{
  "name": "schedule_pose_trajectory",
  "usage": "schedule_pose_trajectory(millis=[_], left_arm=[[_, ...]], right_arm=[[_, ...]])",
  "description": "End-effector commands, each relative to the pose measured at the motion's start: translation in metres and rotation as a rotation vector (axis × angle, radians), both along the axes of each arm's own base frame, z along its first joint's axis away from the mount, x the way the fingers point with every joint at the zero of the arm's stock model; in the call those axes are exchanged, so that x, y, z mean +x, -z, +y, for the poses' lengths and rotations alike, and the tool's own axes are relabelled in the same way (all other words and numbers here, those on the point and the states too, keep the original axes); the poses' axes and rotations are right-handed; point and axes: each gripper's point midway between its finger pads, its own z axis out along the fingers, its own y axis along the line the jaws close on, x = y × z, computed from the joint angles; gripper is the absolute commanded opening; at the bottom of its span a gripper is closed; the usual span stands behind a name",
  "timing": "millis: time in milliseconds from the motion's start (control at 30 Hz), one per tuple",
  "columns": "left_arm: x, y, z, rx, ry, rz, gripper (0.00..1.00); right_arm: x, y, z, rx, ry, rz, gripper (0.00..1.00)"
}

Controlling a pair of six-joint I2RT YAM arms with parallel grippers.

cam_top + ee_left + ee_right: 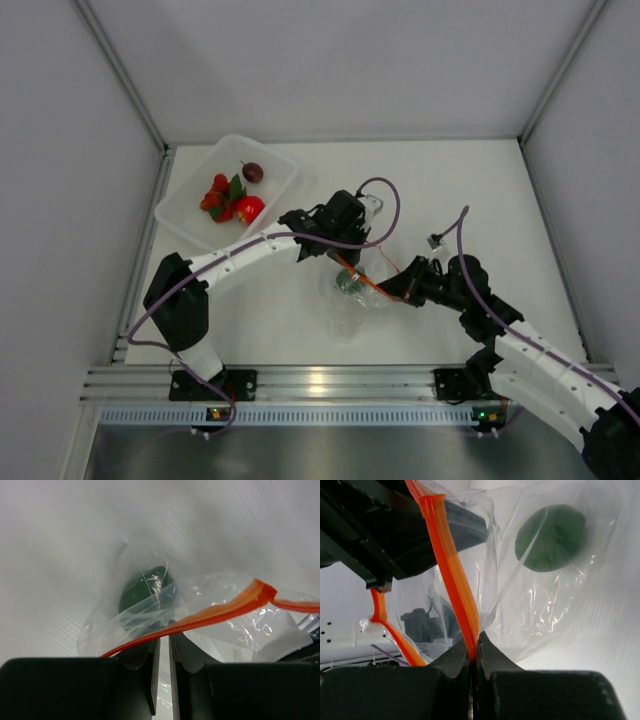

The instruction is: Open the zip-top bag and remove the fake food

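The clear zip-top bag (pixel 350 308) hangs stretched between my two grippers at mid-table. A green ball (pixel 350 283) of fake food sits inside it, also seen in the left wrist view (pixel 142 590) and the right wrist view (pixel 550 537). My right gripper (pixel 474 647) is shut on the bag's orange zip strip (pixel 452 570). My left gripper (pixel 164 630) is at the bag's mouth, its jaws a narrow slit apart. The strip (pixel 215 611) crosses just over its tips. From above, the left gripper (pixel 343 258) is over the bag and the right gripper (pixel 392 288) is at its right side.
A translucent tub (pixel 275 155) stands at the back left. It holds a red tomato (pixel 250 208), a dark maroon ball (pixel 253 172) and a cluster of red balls with green leaves (pixel 218 196). White walls enclose the table on three sides.
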Motion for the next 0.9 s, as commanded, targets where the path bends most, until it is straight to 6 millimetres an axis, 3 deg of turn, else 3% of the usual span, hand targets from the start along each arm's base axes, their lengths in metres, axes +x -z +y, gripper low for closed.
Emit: schedule_pose_trajectory(millis=[0, 233, 300, 400, 600, 733, 867], left_arm=[[-0.012, 0.003, -0.013, -0.024, 0.113, 0.044, 0.18], [-0.03, 0.012, -0.018, -0.059, 0.213, 0.057, 0.19], [-0.034, 0.015, -0.019, -0.048, 0.235, 0.045, 0.28], [-0.027, 0.025, -0.016, 0.008, 0.208, -0.003, 0.38], [-0.003, 0.039, -0.018, 0.051, 0.096, -0.086, 0.41], [0.001, 0.035, -0.04, -0.051, 0.099, -0.151, 0.48], [0.01, 0.037, -0.048, -0.081, 0.062, -0.208, 0.49]], right_arm=[[0.004, 0.013, -0.014, -0.047, 0.036, 0.012, 0.0], [0.013, 0.017, -0.027, -0.037, 0.111, 0.023, 0.0], [0.013, 0.015, -0.028, -0.029, 0.117, 0.019, 0.0], [0.011, 0.012, -0.025, -0.017, 0.096, 0.017, 0.0], [0.009, 0.012, -0.024, -0.007, 0.085, 0.02, 0.0], [0.008, 0.012, -0.02, 0.006, 0.064, 0.016, 0.0], [0.006, 0.011, -0.022, 0.008, 0.067, 0.006, 0.0]])
